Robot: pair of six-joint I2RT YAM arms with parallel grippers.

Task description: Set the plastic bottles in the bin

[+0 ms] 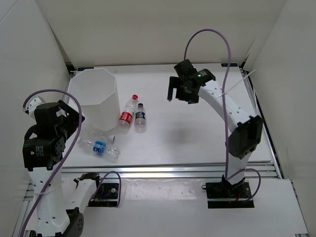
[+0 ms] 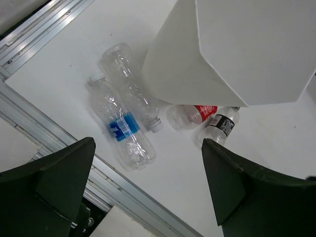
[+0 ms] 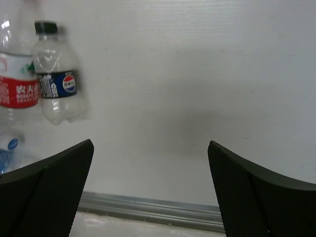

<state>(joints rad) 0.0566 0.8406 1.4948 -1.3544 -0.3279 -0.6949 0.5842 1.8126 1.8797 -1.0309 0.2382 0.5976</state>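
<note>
The tall white bin (image 1: 101, 106) stands at the back left, and its wall (image 2: 187, 64) fills the top of the left wrist view. Next to it lie the red-labelled bottle (image 1: 127, 114) (image 2: 195, 114) (image 3: 17, 89) and the dark-labelled bottle (image 1: 140, 117) (image 2: 222, 124) (image 3: 57, 84). In front of the bin lie the plain white-capped bottle (image 1: 101, 137) (image 2: 131, 86) and the blue-labelled bottle (image 1: 100, 147) (image 2: 121, 128). My left gripper (image 1: 74, 121) (image 2: 148, 182) is open and empty, high above these two. My right gripper (image 1: 177, 93) (image 3: 150, 182) is open and empty, raised to the right of the bottles.
An aluminium rail (image 1: 187, 170) (image 2: 123, 192) (image 3: 148, 210) runs along the table's near edge. White walls (image 1: 148, 29) enclose the table at the back and both sides. The right arm's purple cable (image 1: 224, 64) loops above the table.
</note>
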